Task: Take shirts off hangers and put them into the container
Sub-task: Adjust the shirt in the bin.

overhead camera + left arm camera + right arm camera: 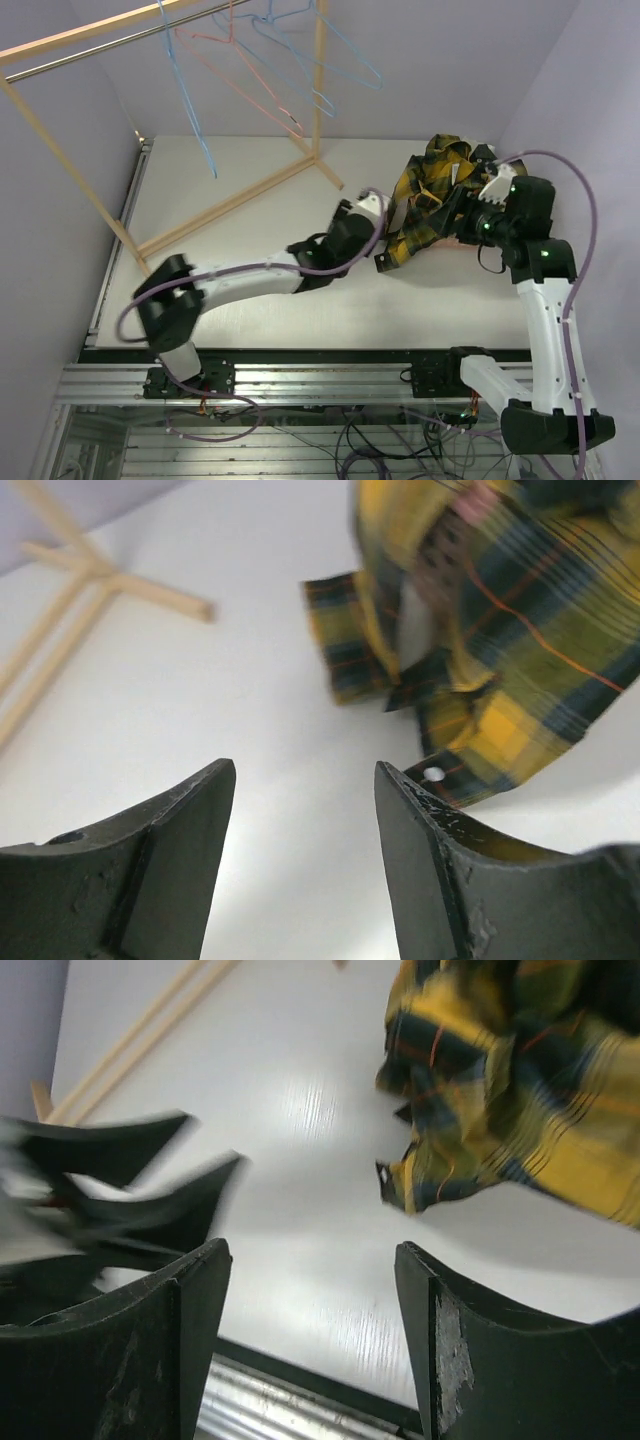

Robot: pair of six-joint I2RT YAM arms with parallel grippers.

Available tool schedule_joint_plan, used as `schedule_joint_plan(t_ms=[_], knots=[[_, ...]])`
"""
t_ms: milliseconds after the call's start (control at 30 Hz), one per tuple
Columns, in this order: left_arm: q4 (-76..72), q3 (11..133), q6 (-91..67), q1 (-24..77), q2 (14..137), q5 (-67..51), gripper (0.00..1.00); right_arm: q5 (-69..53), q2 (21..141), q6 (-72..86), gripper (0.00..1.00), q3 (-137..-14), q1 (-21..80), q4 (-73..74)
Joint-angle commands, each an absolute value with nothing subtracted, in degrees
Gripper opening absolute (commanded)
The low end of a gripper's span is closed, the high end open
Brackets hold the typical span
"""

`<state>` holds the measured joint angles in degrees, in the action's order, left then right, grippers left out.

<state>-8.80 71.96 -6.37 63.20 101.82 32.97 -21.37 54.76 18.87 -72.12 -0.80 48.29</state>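
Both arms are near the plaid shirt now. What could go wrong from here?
1. The left gripper and right gripper both stand open, holding nothing, close together at the yellow plaid shirt; they might collide.
2. The left one faces only a cuff; gripping there may drag the crumpled shirt instead of lifting it.
3. The container is partly under the shirt, so pulling the shirt may shift it.

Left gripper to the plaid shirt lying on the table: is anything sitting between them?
Nothing visible does. In the left wrist view only bare table lies between the open left gripper and the yellow plaid shirt, whose hem reaches almost to one finger. The container is partly in view.
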Motion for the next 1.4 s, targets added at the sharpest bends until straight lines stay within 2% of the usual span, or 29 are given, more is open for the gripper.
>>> schedule_joint_plan(t_ms=[0,267,400,733,1067,1300,1367], knots=[[3.65,68.60,-9.07,62.35,84.15,48.75,0.69,-29.05,53.38,19.26,0.67,-65.45,-0.05,49.41],[5.63,54.69,-0.69,61.66,52.10,58.43,0.67,-29.98,41.98,29.32,0.65,-43.94,1.01,37.89],[5.90,51.56,5.29,61.53,42.02,59.74,0.66,-24.91,39.27,33.66,0.64,-33.05,3.51,29.62],[11.82,48.44,8.11,61.52,33.81,63.82,0.65,-13.36,47.39,38.28,0.63,-22.47,11.88,7.27],[16.95,46.08,4.86,61.52,27.07,65.78,0.65,5.64,62.99,40.57,0.63,-22.61,21.74,-5.43],[18.78,43.34,2.61,61.54,25.41,65.56,0.64,9.48,69.51,38.04,0.63,-23.96,22.11,-13.23],[18.68,43.09,2.57,61.56,25.63,65.70,0.64,9.52,72.05,37.09,0.61,-25.28,22.10,-14.24]])
